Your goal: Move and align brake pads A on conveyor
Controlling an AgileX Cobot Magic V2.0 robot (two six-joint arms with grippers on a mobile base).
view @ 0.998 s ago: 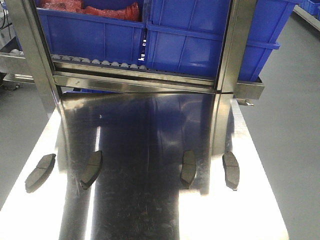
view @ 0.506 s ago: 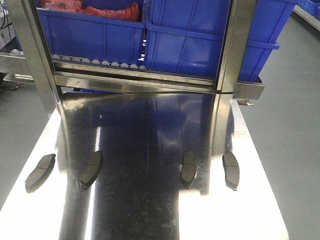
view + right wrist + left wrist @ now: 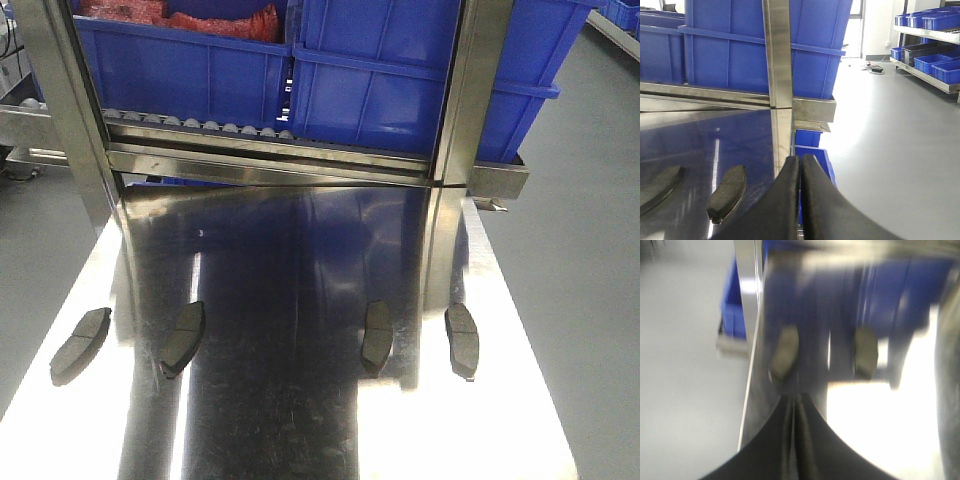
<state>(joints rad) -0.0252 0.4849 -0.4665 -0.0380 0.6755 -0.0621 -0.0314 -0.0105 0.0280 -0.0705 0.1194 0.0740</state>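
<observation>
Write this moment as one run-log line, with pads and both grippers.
pads: four brake pads in a row on steel table | left gripper: shut, empty | right gripper: shut, empty | conveyor: rollers in view at table's far edge

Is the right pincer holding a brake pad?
No: the right pincer is shut with nothing between its fingers, and the nearest brake pad lies on the steel table.

Shiny steel table (image 3: 300, 260) fills the near field and reflects blue. At its far edge stand two steel posts (image 3: 470, 90) and a cross rail carrying a row of rollers (image 3: 200, 125). Blue bins (image 3: 380, 90) sit behind; the left one holds red material (image 3: 200, 18). Grey floor (image 3: 570, 260) on both sides. Far right, a shelf (image 3: 932, 37) with more bins.
</observation>
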